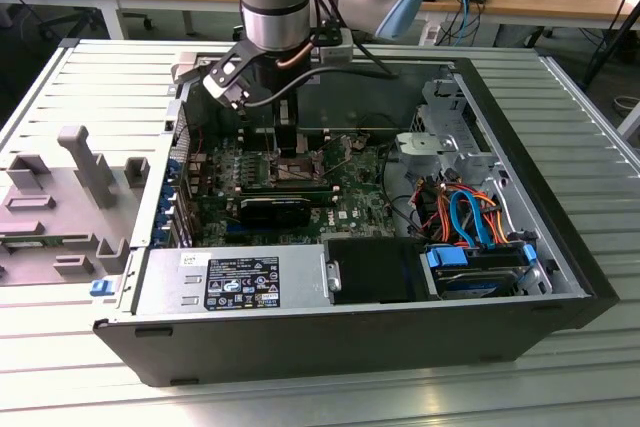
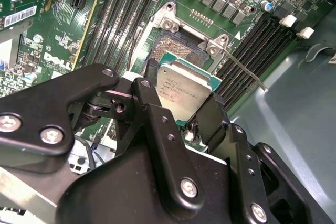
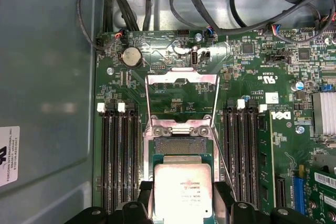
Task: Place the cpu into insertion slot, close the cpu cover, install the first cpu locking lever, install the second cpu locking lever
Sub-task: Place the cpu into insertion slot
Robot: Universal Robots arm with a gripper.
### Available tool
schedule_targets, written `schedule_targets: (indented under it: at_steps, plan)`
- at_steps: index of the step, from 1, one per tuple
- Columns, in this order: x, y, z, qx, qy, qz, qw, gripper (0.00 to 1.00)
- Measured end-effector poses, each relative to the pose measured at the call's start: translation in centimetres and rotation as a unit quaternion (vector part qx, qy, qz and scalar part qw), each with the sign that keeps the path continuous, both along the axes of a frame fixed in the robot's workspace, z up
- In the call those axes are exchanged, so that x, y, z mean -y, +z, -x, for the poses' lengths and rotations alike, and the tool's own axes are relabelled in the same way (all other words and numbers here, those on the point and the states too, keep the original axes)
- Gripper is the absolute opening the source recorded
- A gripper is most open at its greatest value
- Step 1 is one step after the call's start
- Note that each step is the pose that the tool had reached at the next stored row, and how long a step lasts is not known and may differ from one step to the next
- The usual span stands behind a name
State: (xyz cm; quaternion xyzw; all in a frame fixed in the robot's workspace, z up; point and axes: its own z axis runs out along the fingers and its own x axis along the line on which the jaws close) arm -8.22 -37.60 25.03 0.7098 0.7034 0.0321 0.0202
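Just above the insertion slot (image 3: pixel 178 145), the gripper (image 3: pixel 182 199) held the cpu (image 3: pixel 182 187) by two opposite edges. Its black fingers (image 2: pixel 149 103) were closed only as far as the chip's width and pressed against its sides, silver top facing up. In both wrist views the chip overlapped part of the slot, while the slot's dark contact field showed bare beyond it. Whether the chip's underside touched the slot could not be told. The cpu cover (image 3: pixel 182 78) stood swung open on the far side of the slot from the gripper, its window framing green board. A thin locking lever (image 2: pixel 244 72) lay free beside the slot, between it and a bank of memory slots (image 2: pixel 257 38).

The main risk appeared to be alignment. The chip sat offset from the slot, and if lowered skewed or tilted it could land on the metal rim or bend the slot's fine contacts. The fingers flanking the chip looked close to the slot's frame, so a descent could catch them on it. Released from too high, the chip might drop crooked. The loose lever beside the slot could also snag a finger.
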Motion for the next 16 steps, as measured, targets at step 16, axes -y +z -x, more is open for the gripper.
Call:
schedule_targets:
  at_steps: [16]
  plan:
    - [0.0,-0.54,0.01,0.0,0.0,0.0,1.0,0.54]
